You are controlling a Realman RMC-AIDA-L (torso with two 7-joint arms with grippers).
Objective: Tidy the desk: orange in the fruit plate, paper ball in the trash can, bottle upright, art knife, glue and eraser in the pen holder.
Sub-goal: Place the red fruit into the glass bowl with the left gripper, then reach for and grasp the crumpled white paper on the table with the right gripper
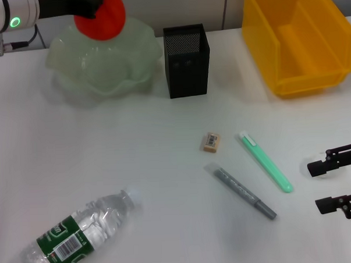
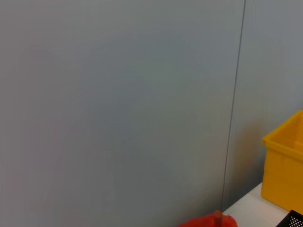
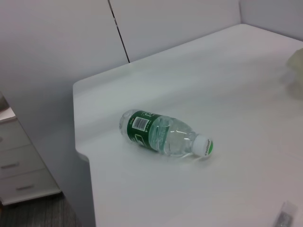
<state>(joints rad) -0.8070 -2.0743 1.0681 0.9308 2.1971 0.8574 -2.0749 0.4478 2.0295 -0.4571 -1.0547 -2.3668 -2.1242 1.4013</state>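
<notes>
My left gripper (image 1: 93, 9) is at the back left, shut on the red-orange orange (image 1: 105, 19), which it holds just above the pale green fruit plate (image 1: 97, 68). The orange's top (image 2: 209, 221) also shows in the left wrist view. The bottle (image 1: 81, 234) (image 3: 163, 135) lies on its side at the front left. The eraser (image 1: 210, 141), a grey glue stick (image 1: 241, 191) and a green art knife (image 1: 265, 162) lie mid-table. The black pen holder (image 1: 186, 60) and yellow trash can (image 1: 297, 39) stand at the back. My right gripper (image 1: 327, 186) is open at the front right. The paper ball is out of view.
A wall runs close behind the table. The bottle lies near the table's front left corner, with the edge just beyond it. A drawer cabinet (image 3: 19, 170) stands on the floor past that corner.
</notes>
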